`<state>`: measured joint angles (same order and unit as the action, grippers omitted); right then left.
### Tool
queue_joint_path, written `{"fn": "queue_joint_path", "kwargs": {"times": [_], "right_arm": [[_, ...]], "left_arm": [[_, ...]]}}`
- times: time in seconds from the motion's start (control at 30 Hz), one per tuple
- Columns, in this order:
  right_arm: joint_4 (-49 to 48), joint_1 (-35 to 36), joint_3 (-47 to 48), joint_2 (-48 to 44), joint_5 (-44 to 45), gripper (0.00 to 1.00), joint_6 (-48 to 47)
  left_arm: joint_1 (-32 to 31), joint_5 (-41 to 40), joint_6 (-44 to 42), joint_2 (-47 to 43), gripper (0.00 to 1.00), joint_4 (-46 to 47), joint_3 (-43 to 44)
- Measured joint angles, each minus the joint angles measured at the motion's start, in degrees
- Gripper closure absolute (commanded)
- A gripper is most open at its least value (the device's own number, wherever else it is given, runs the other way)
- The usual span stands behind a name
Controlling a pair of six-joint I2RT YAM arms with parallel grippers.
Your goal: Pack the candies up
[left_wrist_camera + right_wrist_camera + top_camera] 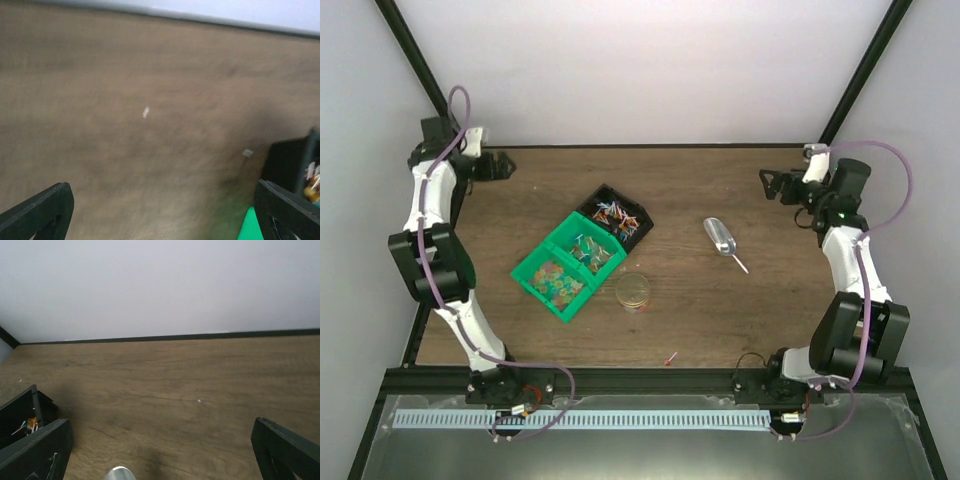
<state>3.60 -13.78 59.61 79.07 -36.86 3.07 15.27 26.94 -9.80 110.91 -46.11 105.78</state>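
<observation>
The candies [612,211] lie heaped in a black bin [638,229] at the middle of the frame. More fill both compartments of the green tray [527,276] touching the bin's lower left side. A round clear container [633,291] sits just beside the tray's lower right.

The left arm [428,250] reaches to the upper left of the desk [770,320], and the left jaws stand wide and hold nothing. From there the bin lies down and to the right.

The right jaws, at upper right, are equally wide and empty. Down and to their left lies the silver scoop [719,235], its long axis slanting from bowl at upper left to handle at lower right. The right arm [847,262] is clearly nearer the scoop, so it looks the likelier one to take it. In the right wrist view the scoop's end [119,473] shows at the bottom edge, left of centre.
</observation>
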Motion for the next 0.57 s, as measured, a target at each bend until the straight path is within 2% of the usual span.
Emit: {"fn": "queue_joint_path", "kwargs": {"times": [0.23, 0.4, 0.57], "right_arm": [[3.6, -4.3, -5.8, -1.2, -0.7, 0.00, 0.0], [4.5, -4.4, -11.3, -2.0, -0.8, 0.00, 0.5], [4.8, -4.4, -12.3, -2.8, -1.3, 0.00, 0.5]], "left_arm": [[4.4, -4.6, 0.5, -6.5, 0.00, 2.3, -20.3], [3.6, -5.1, 2.0, -12.0, 0.00, 5.1, -26.4], [3.6, -5.6, 4.1, -14.3, 0.00, 8.1, -29.1]]}}
